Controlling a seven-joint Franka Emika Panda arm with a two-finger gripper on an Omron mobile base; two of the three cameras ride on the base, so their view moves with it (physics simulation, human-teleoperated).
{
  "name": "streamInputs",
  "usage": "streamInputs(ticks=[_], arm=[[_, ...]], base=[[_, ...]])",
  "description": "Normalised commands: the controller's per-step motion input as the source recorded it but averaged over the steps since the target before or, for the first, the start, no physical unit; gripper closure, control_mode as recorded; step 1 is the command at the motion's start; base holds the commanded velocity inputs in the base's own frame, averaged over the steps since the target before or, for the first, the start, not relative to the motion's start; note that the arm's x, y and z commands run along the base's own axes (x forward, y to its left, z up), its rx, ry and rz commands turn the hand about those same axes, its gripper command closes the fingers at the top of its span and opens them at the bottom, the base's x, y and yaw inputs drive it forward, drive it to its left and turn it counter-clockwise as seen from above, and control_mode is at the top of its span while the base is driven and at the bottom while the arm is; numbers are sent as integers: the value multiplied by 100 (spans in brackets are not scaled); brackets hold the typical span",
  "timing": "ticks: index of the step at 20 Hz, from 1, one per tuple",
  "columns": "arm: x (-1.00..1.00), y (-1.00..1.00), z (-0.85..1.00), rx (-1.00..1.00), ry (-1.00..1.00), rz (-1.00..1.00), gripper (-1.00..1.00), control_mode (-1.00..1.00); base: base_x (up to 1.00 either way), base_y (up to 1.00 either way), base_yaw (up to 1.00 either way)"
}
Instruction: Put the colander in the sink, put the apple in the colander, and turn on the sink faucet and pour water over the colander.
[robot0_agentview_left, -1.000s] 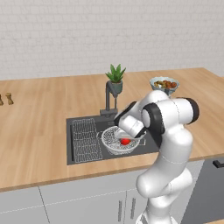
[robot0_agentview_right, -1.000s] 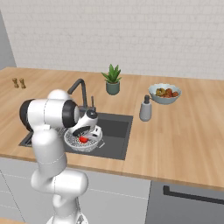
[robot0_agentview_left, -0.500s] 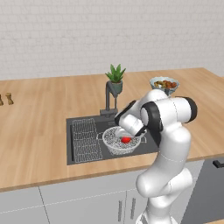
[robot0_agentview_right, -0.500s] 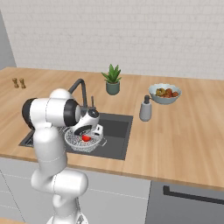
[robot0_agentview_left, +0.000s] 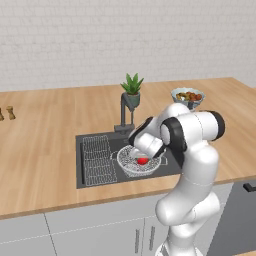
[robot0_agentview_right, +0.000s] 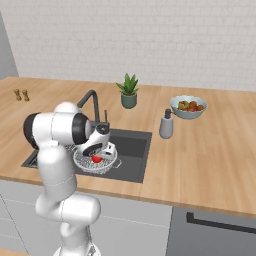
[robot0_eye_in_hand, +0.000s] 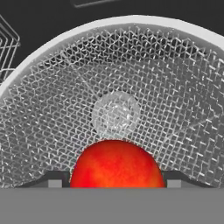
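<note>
The silvery mesh colander (robot0_agentview_left: 126, 165) (robot0_agentview_right: 86, 163) (robot0_eye_in_hand: 144, 74) stands in the dark sink (robot0_agentview_left: 170, 161) (robot0_agentview_right: 134, 150), right of the wire rack (robot0_agentview_left: 98, 161). The red apple (robot0_agentview_left: 143, 161) (robot0_agentview_right: 97, 159) (robot0_eye_in_hand: 114, 164) lies low inside the colander. My gripper (robot0_agentview_left: 145, 156) (robot0_agentview_right: 99, 153) (robot0_eye_in_hand: 113, 181) reaches down into the bowl, and its two fingertips (robot0_eye_in_hand: 56, 180) sit against the apple's sides, shut on it. The dark angular faucet (robot0_agentview_left: 125, 107) (robot0_agentview_right: 90, 99) rises behind the sink; no water shows at its spout.
A potted plant (robot0_agentview_left: 132, 90) stands behind the faucet. A white fruit bowl (robot0_agentview_left: 187, 96) (robot0_agentview_right: 187, 106) and a soap dispenser (robot0_agentview_right: 166, 125) are on the counter to the right. Two small shakers (robot0_agentview_left: 6, 113) sit far left.
The hand has stayed inside the colander with the apple between its fingers. The colander has shifted slightly to the right.
</note>
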Motion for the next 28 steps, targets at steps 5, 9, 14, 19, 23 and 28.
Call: streamInputs(ticks=[5,9,14,19,23,28], arm=[[-13,0,24,-10,0,0,-100,-100],[-7,0,46,-11,0,0,-100,-100],[-10,-1,75,-2,0,1,-100,-100],[-15,-14,85,0,0,8,-100,-100],[-20,-22,58,0,-6,19,-100,-100],[-10,-14,33,0,-34,25,-100,-100]], base=[[0,0,0],[0,0,0],[0,0,0],[0,0,0],[0,0,0],[0,0,0]])
